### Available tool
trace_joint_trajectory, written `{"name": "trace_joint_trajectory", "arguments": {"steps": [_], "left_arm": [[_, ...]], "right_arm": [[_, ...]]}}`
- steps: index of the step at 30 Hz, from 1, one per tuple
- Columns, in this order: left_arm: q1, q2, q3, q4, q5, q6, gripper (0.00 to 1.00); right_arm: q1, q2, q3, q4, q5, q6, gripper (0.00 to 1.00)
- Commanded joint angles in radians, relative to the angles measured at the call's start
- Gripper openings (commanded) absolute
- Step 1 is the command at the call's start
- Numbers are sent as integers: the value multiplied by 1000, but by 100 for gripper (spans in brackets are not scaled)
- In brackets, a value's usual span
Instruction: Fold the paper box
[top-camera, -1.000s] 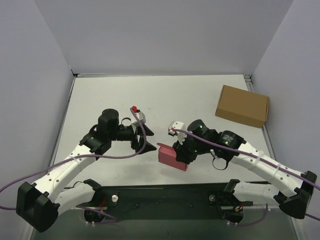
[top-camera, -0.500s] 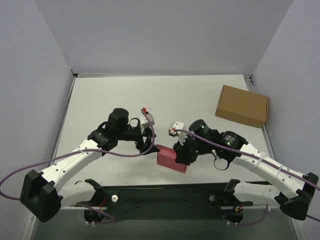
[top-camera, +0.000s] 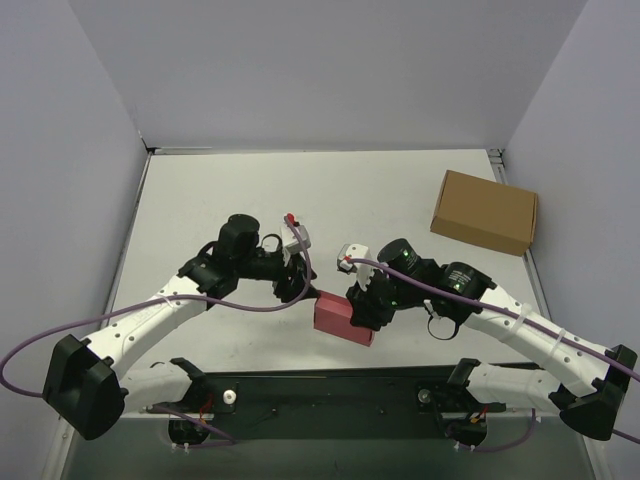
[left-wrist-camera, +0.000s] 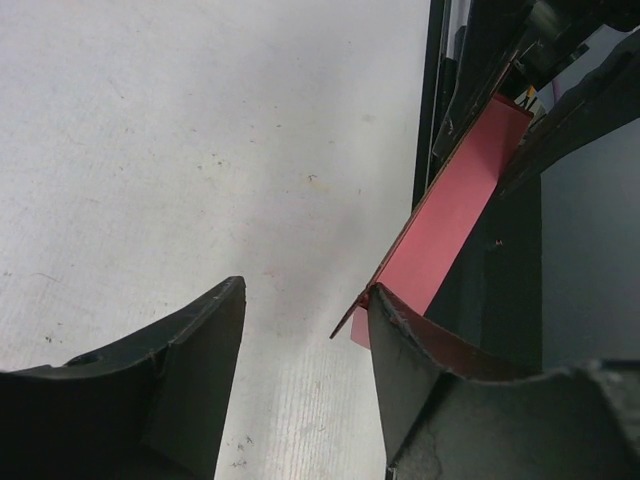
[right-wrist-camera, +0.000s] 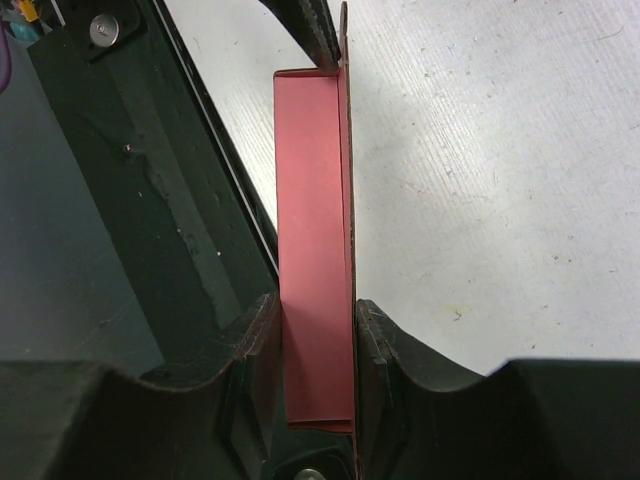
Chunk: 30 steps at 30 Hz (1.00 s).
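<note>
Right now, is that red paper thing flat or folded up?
Partly folded: the box has a wall creased upright along one flat panel, clamped in the right end effector.

Pink-red paper box (top-camera: 342, 317), partly folded thin card, held in the air above the table

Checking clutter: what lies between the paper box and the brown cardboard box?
Top view: the right gripper, clamped on the paper box, then bare table to the brown cardboard box.

The right pincer (right-wrist-camera: 317, 312) grips the red paper box (right-wrist-camera: 312, 180) over the white table (right-wrist-camera: 490, 150).
</note>
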Motion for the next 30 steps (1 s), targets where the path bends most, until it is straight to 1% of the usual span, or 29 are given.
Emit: {"name": "trace_joint_trajectory", "arguments": {"steps": [1, 4, 6, 8, 10, 11, 15, 17, 18, 20, 26, 30], "left_arm": [[-6, 0, 51, 22, 37, -5, 58], [-6, -5, 50, 19, 39, -9, 50], [-9, -8, 46, 22, 42, -14, 49], [-13, -6, 48, 22, 45, -15, 45], [-21, -2, 49, 22, 54, -17, 39], [-23, -2, 51, 18, 56, -15, 34], [-32, 0, 53, 10, 56, -19, 27], [-35, 0, 54, 7, 53, -25, 21], [-36, 1, 54, 5, 53, -25, 17], [-43, 7, 57, -4, 42, -29, 16], [-52, 30, 88, -60, 7, -20, 17], [-56, 40, 103, -99, -61, -20, 18]], "right_arm": [[-5, 0, 9, 14, -13, -2, 20], [-5, 5, 7, 12, -16, -4, 20], [-5, 7, 6, 11, -16, -4, 20], [-5, 5, 6, 9, -13, -5, 20], [-7, 3, 6, 6, -13, -7, 20], [-5, 6, 6, 6, -12, -7, 20], [-5, 13, 7, 3, -9, -10, 20], [-2, 14, 9, 0, 16, -12, 20], [4, 16, 9, -2, 28, -16, 20], [13, 19, 10, -5, 69, -19, 20], [27, 34, 21, -25, 131, -32, 20], [31, 40, 25, -32, 155, -41, 20]]}}
